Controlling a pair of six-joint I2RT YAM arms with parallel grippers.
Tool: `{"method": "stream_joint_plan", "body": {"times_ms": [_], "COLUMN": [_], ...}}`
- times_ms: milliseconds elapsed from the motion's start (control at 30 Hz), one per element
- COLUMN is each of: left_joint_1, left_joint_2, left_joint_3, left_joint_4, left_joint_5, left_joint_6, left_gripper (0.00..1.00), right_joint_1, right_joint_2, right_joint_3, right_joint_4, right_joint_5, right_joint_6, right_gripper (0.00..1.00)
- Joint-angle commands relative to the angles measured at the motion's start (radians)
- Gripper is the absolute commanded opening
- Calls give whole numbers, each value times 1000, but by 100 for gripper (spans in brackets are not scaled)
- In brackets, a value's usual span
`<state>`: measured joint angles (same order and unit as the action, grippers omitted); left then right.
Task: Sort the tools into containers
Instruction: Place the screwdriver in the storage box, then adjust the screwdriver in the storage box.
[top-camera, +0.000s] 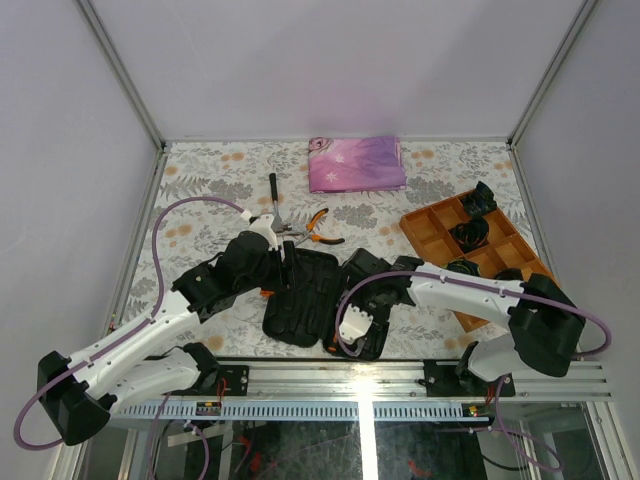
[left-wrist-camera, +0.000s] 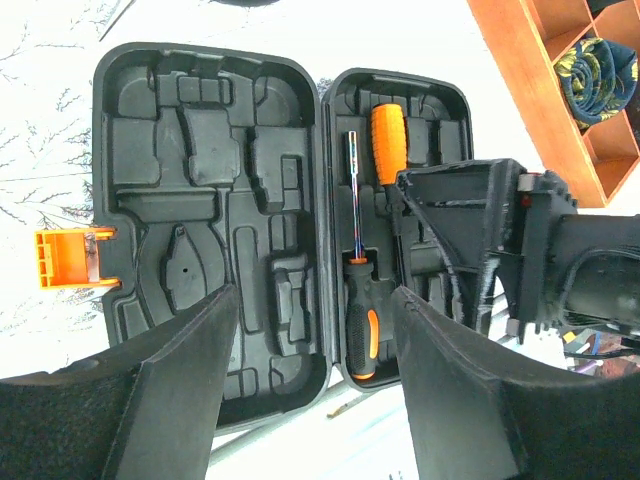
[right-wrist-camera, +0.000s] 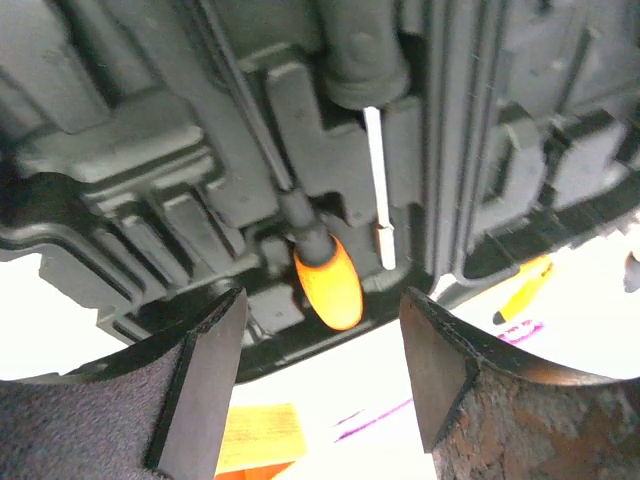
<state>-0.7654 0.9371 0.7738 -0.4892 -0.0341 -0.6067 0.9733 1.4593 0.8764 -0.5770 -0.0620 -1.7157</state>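
Note:
The black tool case (left-wrist-camera: 205, 200) lies open on the table, its left half showing bare moulded slots. Its right half holds an orange-handled screwdriver (left-wrist-camera: 388, 143) and a black-and-orange-handled screwdriver (left-wrist-camera: 362, 325). My left gripper (left-wrist-camera: 315, 400) is open and empty above the case; in the top view it (top-camera: 283, 250) hovers at the case's (top-camera: 305, 295) far-left corner. My right gripper (right-wrist-camera: 320, 370) is open and empty just above the orange handle (right-wrist-camera: 328, 280); in the top view it (top-camera: 360, 318) is over the right half. A hammer (top-camera: 274, 190) and pliers (top-camera: 322, 225) lie beyond the case.
A folded pink-purple cloth (top-camera: 357, 163) lies at the back. A wooden divided tray (top-camera: 432, 232) with black coiled bundles (top-camera: 470, 233) stands at the right. An orange latch (left-wrist-camera: 65, 258) sticks out from the case's left side. My right arm (left-wrist-camera: 520, 245) reaches over the case's right half.

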Motion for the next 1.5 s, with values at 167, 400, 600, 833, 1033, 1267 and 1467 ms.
{"method": "stream_joint_plan", "body": {"times_ms": [167,400,600,833,1033,1267,1467], "left_joint_1": [3,2,4,2,-21,-43,-50], "left_joint_2": [-1,28,68,86,93,89,109], "left_joint_3": [0,-13,-6,-37,-41,-66,-97], "left_joint_4": [-1,31,50,72,75,81,117], "left_joint_5": [-8,17,33,34,21,14,19], "left_joint_6": [-6,-19,-25,-51,-72,-92,-100], "left_gripper": [62,62,62,62,62,62,62], "right_joint_1": [8,10,9,4,-63,-118,-120], "right_joint_2": [-295,-521,-552,-435,-304,-191,-95], "right_joint_3": [-57,-227,-209,-82,-57,-78,-66], "right_joint_4": [255,649,530,274,224,264,297], "right_joint_5": [-85,52,357,401,335,221,176], "right_joint_6": [537,1409,1945,2280,2497,2587,2592], "right_gripper": [66,52,54,61,54,47,42]}}
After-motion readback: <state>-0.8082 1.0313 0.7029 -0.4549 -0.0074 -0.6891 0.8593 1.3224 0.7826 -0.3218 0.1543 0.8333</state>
